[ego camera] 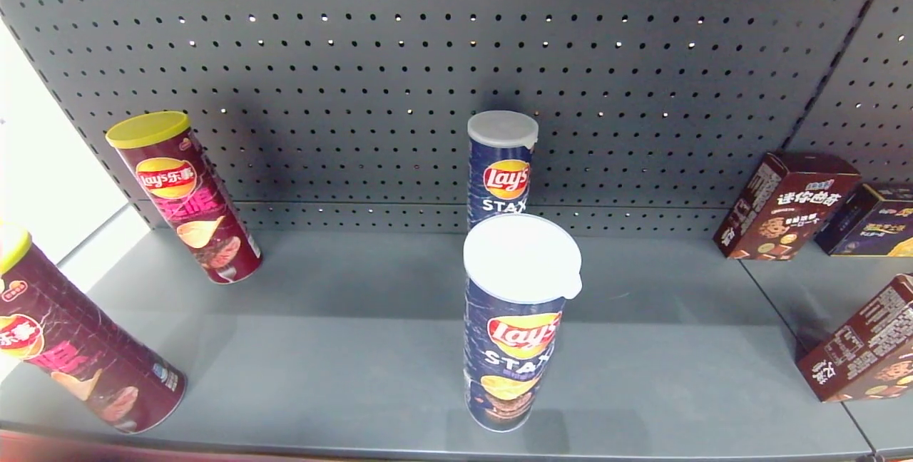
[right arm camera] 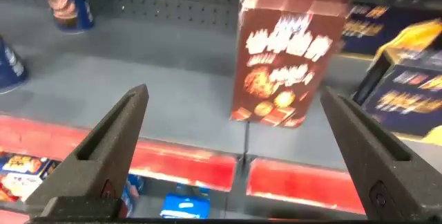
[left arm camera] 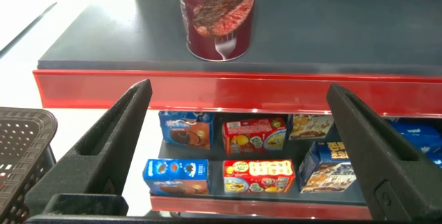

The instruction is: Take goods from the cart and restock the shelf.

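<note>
Perforated metal panel [ego camera: 456, 55] backs glossy cylindrical cardboard tubes [ego camera: 510, 355].

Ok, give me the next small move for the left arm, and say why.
Probably swing the left gripper back toward the dark mesh basket to fetch another item. It is open and empty, so is the right gripper, and the grey metal shelf has bare room.

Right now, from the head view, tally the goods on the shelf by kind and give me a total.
Maroon chip cans with yellow lids: 2
Blue chip cans with white lids: 2
Snack boxes: 3
Total: 7
</note>
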### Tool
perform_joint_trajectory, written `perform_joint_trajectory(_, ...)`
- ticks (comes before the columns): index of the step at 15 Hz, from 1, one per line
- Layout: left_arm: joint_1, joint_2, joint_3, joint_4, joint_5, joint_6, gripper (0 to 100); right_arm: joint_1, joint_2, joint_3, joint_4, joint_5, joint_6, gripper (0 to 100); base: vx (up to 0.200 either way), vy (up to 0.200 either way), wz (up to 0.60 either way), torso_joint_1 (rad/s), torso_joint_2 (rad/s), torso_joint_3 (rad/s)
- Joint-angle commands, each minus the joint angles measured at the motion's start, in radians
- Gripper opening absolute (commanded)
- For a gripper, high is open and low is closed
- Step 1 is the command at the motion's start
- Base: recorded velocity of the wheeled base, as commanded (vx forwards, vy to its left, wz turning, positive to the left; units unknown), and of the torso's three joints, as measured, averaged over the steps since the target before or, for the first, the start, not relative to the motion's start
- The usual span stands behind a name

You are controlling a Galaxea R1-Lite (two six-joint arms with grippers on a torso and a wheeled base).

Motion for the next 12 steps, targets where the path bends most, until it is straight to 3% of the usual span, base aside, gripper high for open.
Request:
perform_joint_trajectory(1,0.000,0.001,0.000,0.000,0.002,-0.001,100,-0.056,-0.020,0.005,0.000,-0.032,0.033,100,0.000,0.000,0.00,0.000,0.00,0.000)
perform_joint_trajectory(4,0.002,0.001,0.001,0.000,0.002,-0.001,100,-0.040,-0.063,0.007,0.000,-0.181,0.072,100,0.000,0.000,0.00,0.000,0.00,0.000)
perform_joint_trajectory(7,0.002,0.001,0.001,-0.002,0.002,-0.001,100,-0.040,-0.063,0.005,0.001,-0.096,0.067,100,0.000,0.000,0.00,0.000,0.00,0.000)
perform_joint_trajectory(8,0.002,0.001,0.001,-0.002,0.002,-0.001,100,-0.042,-0.063,0.007,0.007,-0.124,0.069,100,0.000,0.000,0.00,0.000,0.00,0.000)
perform_joint_trajectory(9,0.002,0.001,0.001,-0.002,0.002,0.001,100,-0.042,-0.063,-0.002,0.038,-0.267,0.070,100,0.000,0.000,0.00,0.000,0.00,0.000)
perform_joint_trajectory(11,0.002,0.001,0.001,-0.002,0.002,-0.001,100,-0.040,-0.066,0.001,0.036,-0.247,0.072,100,0.000,0.000,0.00,0.000,0.00,0.000)
perform_joint_trajectory(12,0.002,0.001,0.001,-0.002,0.002,-0.001,100,-0.039,-0.066,0.007,0.026,-0.147,0.078,100,0.000,0.000,0.00,0.000,0.00,0.000)
